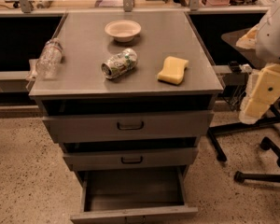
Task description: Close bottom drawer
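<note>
**Bottom drawer pulled out, gripper off to cabinet's right**

Camera view: No readable writing anywhere. The can (119, 63) has green-and-white print, but the text is not legible. It lies on its side near the middle of the grey metal cabinet (84, 85) top.

The cabinet top is flat matte grey. The floor (23, 181) around the cabinet is speckled beige. Behind the cabinet runs a workbench (84, 1) with assorted clutter, too small to identify. To the cabinet's right stand dark chair legs on castors (252, 174).

On the cabinet top:
- A pale bowl (122, 30) stands upright toward the back; its inside looks plain.
- A clear plastic bottle (49, 57) lies at the left edge.
- A yellow sponge (173, 70) lies right of the can, apart from it.

The top drawer (129, 125) and the middle drawer (130, 159) each have a dark handle and a dark gap above the front.

The bottom drawer (130, 214) is the lowest one in the cabinet. It is pulled well out toward the camera, with its bare grey floor showing and its front panel at the frame's lower edge.

The gripper (261, 99) is yellowish on a white arm. It hangs to the cabinet's right well above the height of its top, clear of the cabinet and touching nothing. It is fully open.
</note>
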Controlling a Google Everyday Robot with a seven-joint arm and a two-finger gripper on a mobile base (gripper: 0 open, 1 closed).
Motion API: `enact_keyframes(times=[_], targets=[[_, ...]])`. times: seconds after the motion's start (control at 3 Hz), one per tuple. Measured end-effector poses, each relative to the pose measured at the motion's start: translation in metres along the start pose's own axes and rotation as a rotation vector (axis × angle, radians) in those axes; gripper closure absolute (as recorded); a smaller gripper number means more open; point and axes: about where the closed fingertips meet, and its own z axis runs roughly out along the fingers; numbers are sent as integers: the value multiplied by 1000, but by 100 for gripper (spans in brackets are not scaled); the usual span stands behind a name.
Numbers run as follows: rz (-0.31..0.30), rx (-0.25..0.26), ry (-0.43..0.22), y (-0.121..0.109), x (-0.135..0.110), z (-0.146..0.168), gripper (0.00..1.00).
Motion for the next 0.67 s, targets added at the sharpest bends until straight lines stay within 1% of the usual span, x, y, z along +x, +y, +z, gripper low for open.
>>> enact_keyframes(times=[0.33, 0.67], targets=[[0, 0, 0, 0, 0, 0, 0], [15, -34, -9, 3, 4, 17, 0]])
